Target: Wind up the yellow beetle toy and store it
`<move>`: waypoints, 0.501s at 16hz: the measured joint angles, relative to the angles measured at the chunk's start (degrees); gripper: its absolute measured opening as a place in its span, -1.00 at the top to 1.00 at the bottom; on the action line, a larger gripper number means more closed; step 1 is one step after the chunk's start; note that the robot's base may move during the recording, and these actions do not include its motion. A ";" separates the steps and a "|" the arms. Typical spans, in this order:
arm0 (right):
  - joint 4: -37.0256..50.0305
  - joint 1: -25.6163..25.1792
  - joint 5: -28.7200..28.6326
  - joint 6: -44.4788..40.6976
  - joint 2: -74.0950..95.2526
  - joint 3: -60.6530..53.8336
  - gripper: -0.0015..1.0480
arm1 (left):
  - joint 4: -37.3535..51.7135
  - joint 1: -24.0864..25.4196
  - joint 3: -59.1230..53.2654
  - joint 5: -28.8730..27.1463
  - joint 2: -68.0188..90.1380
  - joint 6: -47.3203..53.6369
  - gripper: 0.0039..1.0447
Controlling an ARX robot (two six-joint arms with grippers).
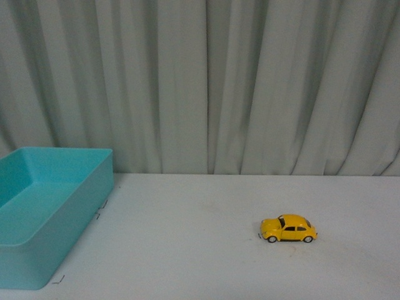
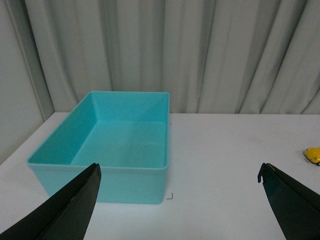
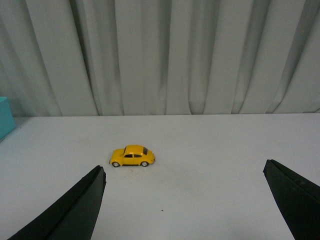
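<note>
Yellow beetle toy (image 1: 289, 229) upright, well apart from teal bin (image 1: 56, 250); left hand (image 2: 178, 172), right hand (image 3: 185, 170) spread apart

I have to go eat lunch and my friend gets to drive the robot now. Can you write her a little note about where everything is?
Left gripper: open, holding nothing, pointed toward the turquoise bin.
Right gripper: open, holding nothing, pointed toward the yellow beetle toy.
Toy: on its wheels on the white table, to the right of the bin and well apart from it. The bin shows nothing inside.
Done: nothing that shows; neither gripper touches the toy. Whether it is wound cannot be told.
Left: grasp the toy, wind it up, place it in the bin.
</note>
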 joint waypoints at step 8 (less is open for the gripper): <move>-0.17 0.00 0.00 0.00 0.07 0.00 -0.87 | -0.20 0.00 0.00 0.00 0.13 0.00 -0.88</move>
